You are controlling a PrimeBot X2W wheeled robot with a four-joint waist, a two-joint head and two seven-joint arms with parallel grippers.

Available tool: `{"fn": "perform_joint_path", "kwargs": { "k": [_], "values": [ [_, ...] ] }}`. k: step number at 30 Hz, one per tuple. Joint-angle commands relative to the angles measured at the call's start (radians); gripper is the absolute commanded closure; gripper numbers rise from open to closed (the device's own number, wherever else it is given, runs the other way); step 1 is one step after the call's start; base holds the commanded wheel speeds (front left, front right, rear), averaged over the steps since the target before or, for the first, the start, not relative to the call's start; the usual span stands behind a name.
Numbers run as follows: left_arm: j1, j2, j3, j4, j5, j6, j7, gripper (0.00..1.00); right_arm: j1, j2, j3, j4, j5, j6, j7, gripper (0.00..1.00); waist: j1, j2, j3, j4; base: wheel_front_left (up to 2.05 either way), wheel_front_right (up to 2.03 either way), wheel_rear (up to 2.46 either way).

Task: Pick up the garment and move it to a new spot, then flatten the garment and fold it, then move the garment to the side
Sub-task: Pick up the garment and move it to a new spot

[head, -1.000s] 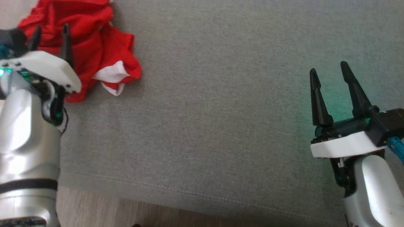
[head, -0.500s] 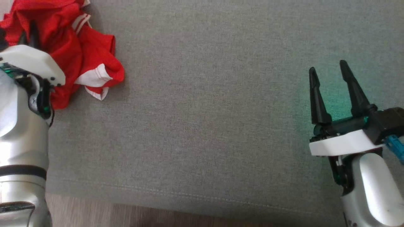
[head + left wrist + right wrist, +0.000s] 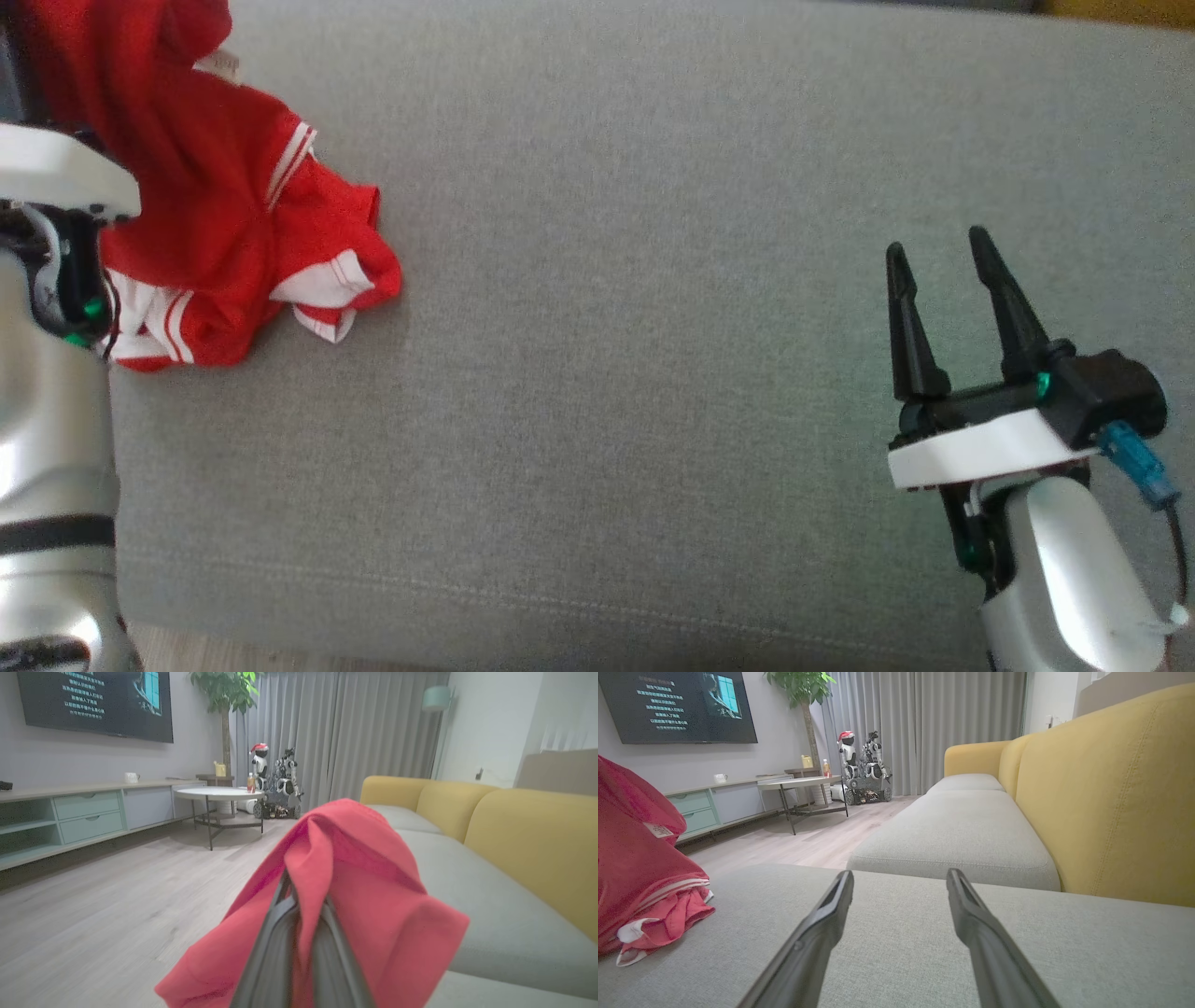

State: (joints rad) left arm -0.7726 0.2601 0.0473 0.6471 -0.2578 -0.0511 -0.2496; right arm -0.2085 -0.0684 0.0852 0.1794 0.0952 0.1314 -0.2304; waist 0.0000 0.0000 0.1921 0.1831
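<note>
Nothing can be read. Pale lines of characters are shown on the television screen (image 3: 93, 700), too small to be made out; the white tag (image 3: 657, 830) on the red garment (image 3: 630, 868) is blurred.

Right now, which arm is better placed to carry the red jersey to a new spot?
Left. The left gripper is shut on the red jersey; the right gripper stands open over the grey sofa cushion, well apart from it.

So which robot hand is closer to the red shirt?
Left. The left gripper is shut on the red shirt, cloth draped over it. The right gripper is open, far off across the grey cushion.
</note>
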Motion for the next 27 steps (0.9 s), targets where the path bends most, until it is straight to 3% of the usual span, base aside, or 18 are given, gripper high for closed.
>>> {"fn": "perform_joint_path", "kwargs": {
  "k": [1,14,27],
  "values": [
    [-0.018,0.055,0.030,-0.065,-0.007,-0.002,-0.011,1.00,0.006,0.014,0.022,-0.023,0.005,-0.001,-0.015,0.00,0.0000,0.0000,-0.044,-0.007,0.00,0.00,0.00],
    [0.037,-0.041,-0.060,-0.438,-0.036,0.002,0.141,1.00,-0.007,0.018,0.036,0.004,0.063,-0.001,-0.030,0.00,0.0000,0.0000,-0.123,-0.114,0.00,0.00,0.00],
    [-0.008,-0.145,-0.188,-0.477,-0.018,0.019,0.192,1.00,-0.058,0.018,0.024,-0.041,0.090,-0.001,-0.031,0.00,0.0000,0.0000,-0.064,-0.320,0.00,0.00,0.00]
  ]
}}
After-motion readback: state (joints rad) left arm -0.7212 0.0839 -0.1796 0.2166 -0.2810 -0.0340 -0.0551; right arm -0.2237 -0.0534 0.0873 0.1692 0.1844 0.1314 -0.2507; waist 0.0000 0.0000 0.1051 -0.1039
